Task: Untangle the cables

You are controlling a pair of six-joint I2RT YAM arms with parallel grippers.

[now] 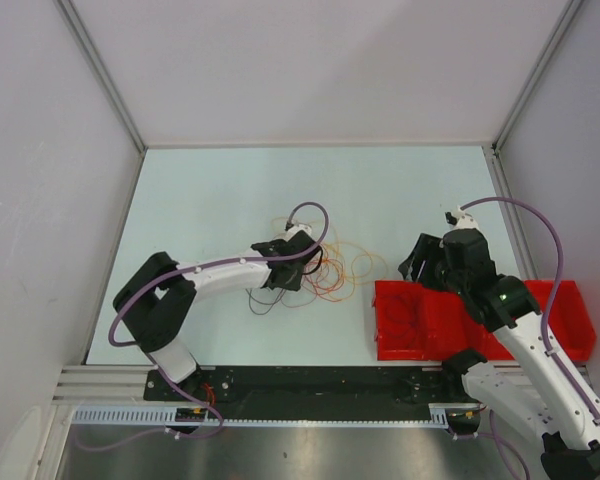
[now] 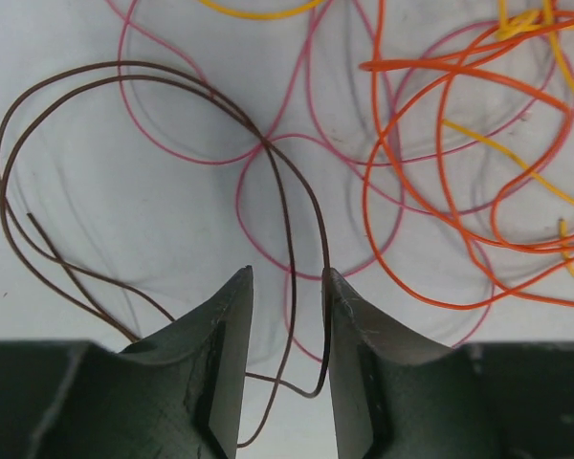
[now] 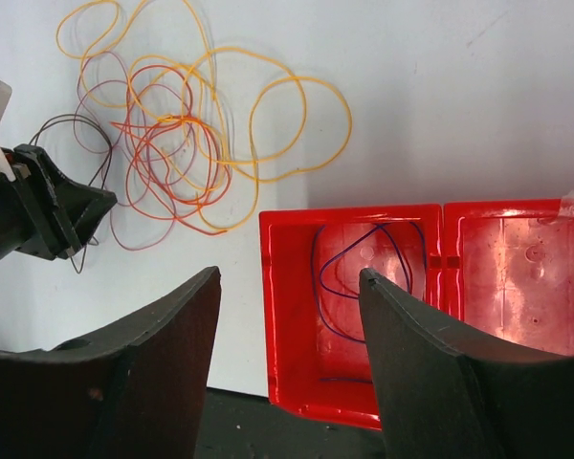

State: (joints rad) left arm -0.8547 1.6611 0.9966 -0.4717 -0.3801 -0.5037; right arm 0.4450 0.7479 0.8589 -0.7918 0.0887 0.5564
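The cables [image 1: 332, 270] lie tangled on the white table in the middle. In the left wrist view a dark brown cable [image 2: 277, 191] loops over pink [image 2: 311, 105] ones, beside orange [image 2: 430, 191] and yellow [image 2: 517, 153] ones. My left gripper [image 2: 288, 275] is down at the tangle's left edge [image 1: 285, 282]. Its jaws stand narrowly apart, with two brown strands running through the gap, one along the right finger. My right gripper [image 3: 289, 274] hangs open and empty over the left rim of the red bin [image 3: 268, 306]. A purple cable [image 3: 349, 263] lies inside the bin.
The red bin [image 1: 380, 292] has several compartments and sits at the near right beside the right arm. A black rail [image 1: 310, 382] runs along the table's near edge. White walls close in the table at the back and on both sides.
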